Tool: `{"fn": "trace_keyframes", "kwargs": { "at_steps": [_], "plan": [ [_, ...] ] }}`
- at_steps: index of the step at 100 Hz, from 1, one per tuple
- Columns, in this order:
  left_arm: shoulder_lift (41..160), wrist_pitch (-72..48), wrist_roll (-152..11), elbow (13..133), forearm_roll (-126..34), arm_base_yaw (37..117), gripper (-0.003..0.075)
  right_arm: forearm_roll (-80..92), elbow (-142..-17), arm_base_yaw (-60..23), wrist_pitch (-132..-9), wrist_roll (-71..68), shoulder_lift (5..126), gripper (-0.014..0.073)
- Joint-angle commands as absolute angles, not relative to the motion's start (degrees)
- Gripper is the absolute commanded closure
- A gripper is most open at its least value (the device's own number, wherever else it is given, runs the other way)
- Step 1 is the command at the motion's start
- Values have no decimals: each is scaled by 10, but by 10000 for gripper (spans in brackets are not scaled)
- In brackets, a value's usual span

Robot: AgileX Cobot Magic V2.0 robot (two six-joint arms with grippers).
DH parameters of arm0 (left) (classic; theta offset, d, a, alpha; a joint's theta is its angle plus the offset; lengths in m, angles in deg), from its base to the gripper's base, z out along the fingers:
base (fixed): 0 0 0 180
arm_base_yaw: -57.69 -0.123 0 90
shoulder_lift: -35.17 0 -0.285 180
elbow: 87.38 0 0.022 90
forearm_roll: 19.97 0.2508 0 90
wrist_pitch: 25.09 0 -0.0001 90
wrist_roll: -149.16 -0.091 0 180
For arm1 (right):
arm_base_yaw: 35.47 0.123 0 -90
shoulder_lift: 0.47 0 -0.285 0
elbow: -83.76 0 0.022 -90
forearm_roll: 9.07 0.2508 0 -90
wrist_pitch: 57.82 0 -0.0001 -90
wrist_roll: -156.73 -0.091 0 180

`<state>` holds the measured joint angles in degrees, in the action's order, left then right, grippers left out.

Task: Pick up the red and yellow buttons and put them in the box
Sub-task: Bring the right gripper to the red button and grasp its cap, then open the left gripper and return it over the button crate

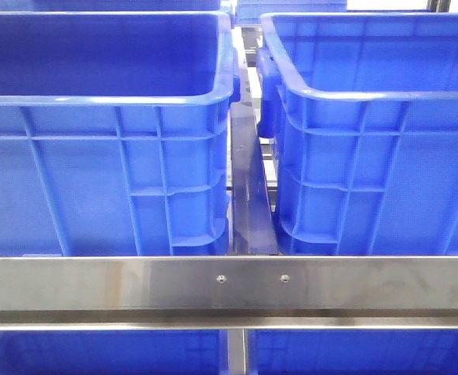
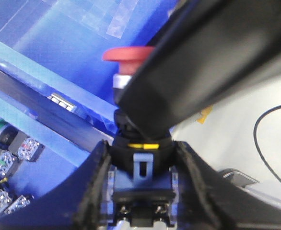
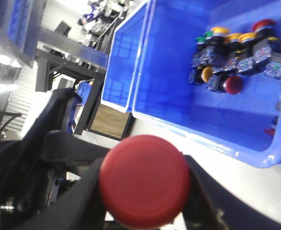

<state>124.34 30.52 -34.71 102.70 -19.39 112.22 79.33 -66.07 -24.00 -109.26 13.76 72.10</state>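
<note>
The front view shows two blue crates side by side behind a steel rail (image 1: 229, 285): the left crate (image 1: 104, 156) with dark, smooth inner walls, and the box (image 1: 377, 156) on the right. No arm or button shows here.

In the left wrist view, the left gripper (image 2: 141, 165) clamps the black body of a red button (image 2: 128, 55) (its red cap points away from the fingers). More switches (image 2: 6, 158) lie in a blue crate (image 2: 83, 52) behind.

In the right wrist view, the right gripper (image 3: 145, 191) holds another red button (image 3: 144, 179), its cap facing the camera. Beyond it, a blue crate (image 3: 179, 86) holds a pile of buttons (image 3: 236, 57), red, yellow and green.
</note>
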Motion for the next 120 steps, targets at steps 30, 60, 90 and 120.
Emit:
{"fn": "trace_keyframes", "kwargs": {
  "at_steps": [30, 60, 90, 120],
  "plan": [
    [1223, 283, -346, 1044, -200, 1127, 427, 836, -679, -240, -1104, 149, 712, 450],
    [1222, 284, -345, 1044, -200, 1127, 152, 835, -679, -240, -1085, 163, 712, 450],
    [1202, 284, -304, 1044, -163, 1075, 152, 835, -679, -288, -1045, 183, 712, 450],
    [1126, 269, -291, 977, -163, 958, 152, 835, -679, -345, -1046, 193, 712, 450]
  ]
}}
